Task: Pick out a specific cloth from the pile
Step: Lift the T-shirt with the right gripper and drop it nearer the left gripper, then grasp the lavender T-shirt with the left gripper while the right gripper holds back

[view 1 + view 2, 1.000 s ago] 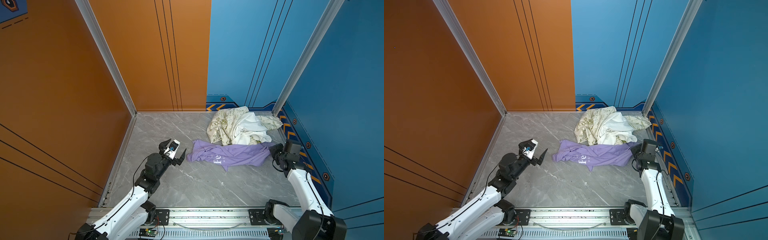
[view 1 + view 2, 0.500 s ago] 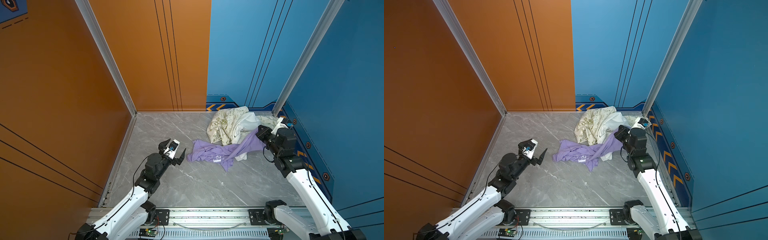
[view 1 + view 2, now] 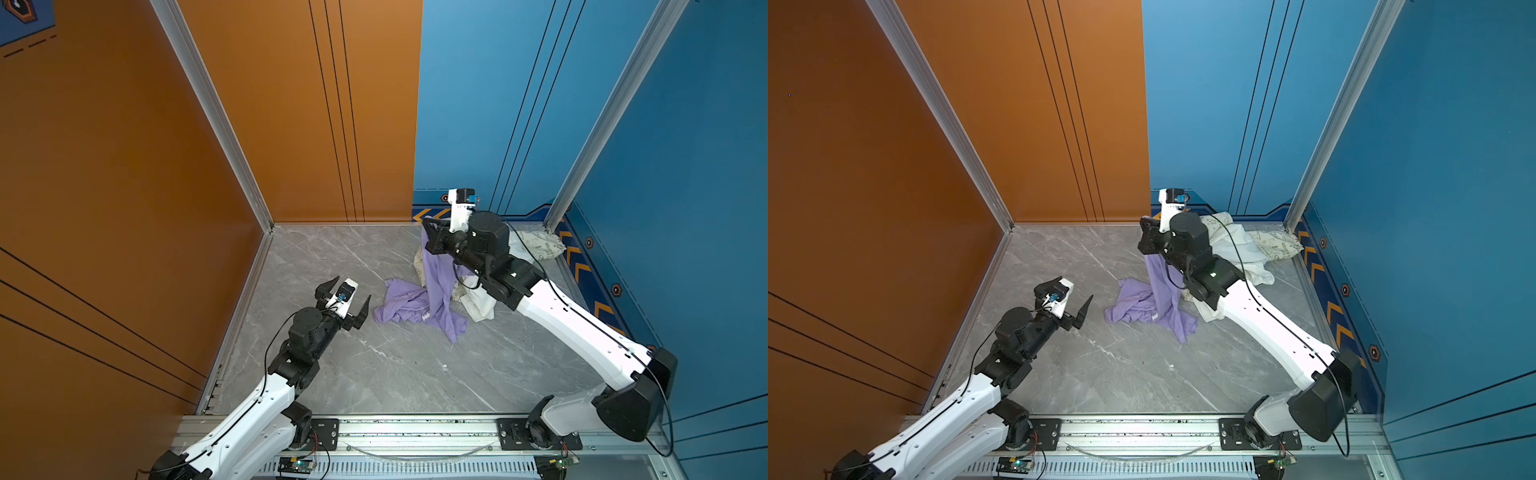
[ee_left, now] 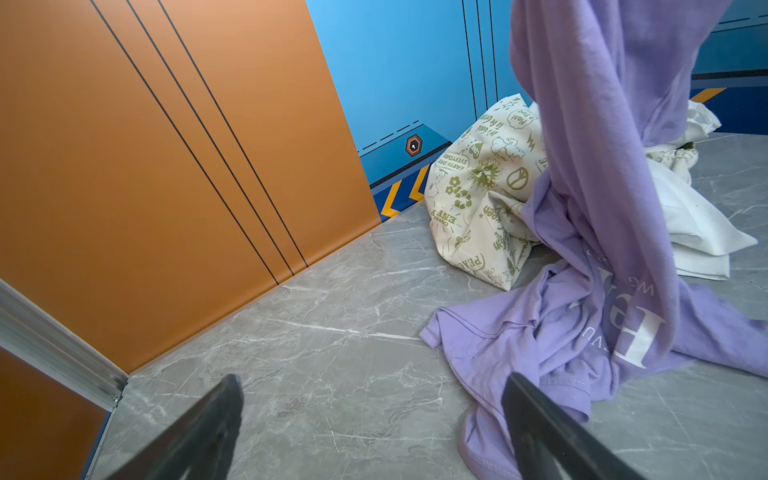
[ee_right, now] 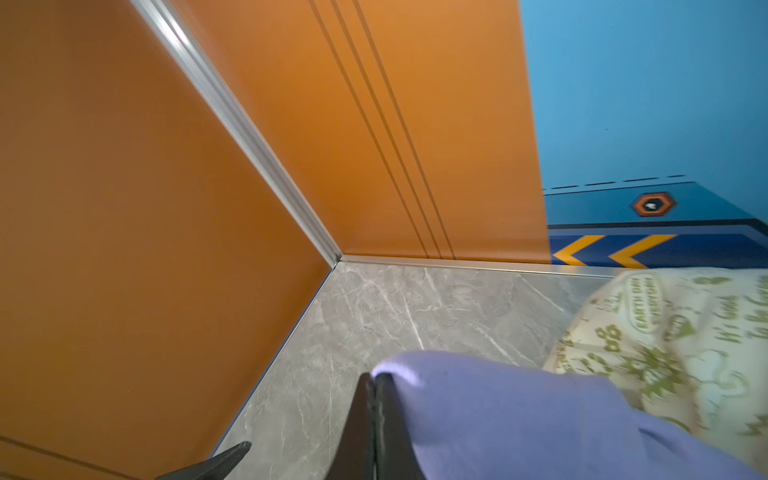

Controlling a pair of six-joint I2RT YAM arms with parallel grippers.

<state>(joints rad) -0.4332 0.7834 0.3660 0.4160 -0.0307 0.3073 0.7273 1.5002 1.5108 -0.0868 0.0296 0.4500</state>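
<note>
Near: left gripper [image 3: 350,291] spread wide, nothing held, poised beside cloth [image 3: 436,291]. Cloth hung by one end, rest trailed on table [image 3: 374,365], touching pile [image 3: 538,245]. Beyond: right gripper [image 3: 430,232] clamped tight on cloth's top end. Step judged: lift-out. Next: higher raise, pull clear of pile called for.

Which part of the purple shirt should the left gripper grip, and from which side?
Probably the loose edge of the purple shirt on the floor, nearest the open left gripper, coming low from that side. The right gripper pinches its top; this edge lies clear of the pile.
</note>
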